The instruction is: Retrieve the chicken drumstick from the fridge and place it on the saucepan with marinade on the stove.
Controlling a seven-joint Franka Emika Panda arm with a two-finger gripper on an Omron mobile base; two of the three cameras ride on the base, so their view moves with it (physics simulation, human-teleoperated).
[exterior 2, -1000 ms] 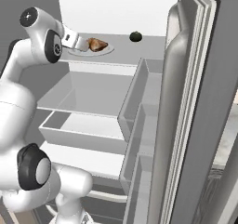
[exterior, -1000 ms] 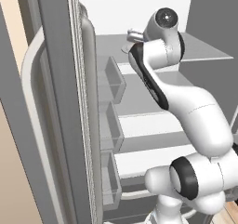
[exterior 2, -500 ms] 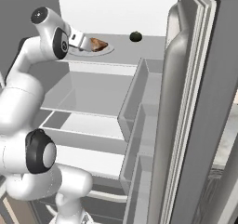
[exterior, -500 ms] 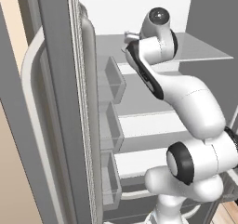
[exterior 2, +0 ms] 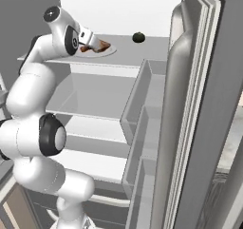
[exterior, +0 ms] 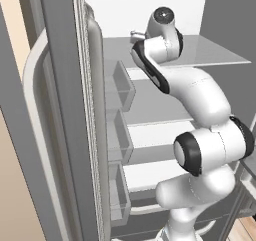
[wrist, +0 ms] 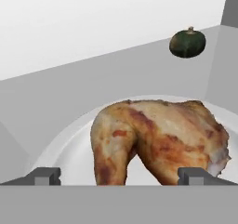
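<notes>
The chicken drumstick (wrist: 158, 141), golden-brown and lumpy, lies on a white plate (wrist: 60, 148) on the top shelf of the open fridge (exterior 2: 118, 14). My gripper (wrist: 122, 176) is open, and its dark fingertips (wrist: 46, 175) stand wide apart on either side of the meat's near end. From the right base view the gripper (exterior 2: 97, 44) reaches over the plate (exterior 2: 112, 52), with the drumstick (exterior 2: 105, 46) peeking out beside it. In the left base view the hand (exterior: 136, 34) is largely hidden behind the arm. The saucepan, marinade and stove are out of view.
A small dark round fruit (exterior 2: 138, 37) sits further back on the same shelf (exterior 2: 156, 45). Both fridge doors stand open: the left one (exterior: 70, 115) and the right one (exterior 2: 209, 109), each with grey bins. Lower grey shelves (exterior 2: 99, 95) lie beneath the arm.
The arm has stretched deeper into the fridge, carrying the hand forward over the plate until the open fingers flank the drumstick. The drumstick and fruit have stayed put.
</notes>
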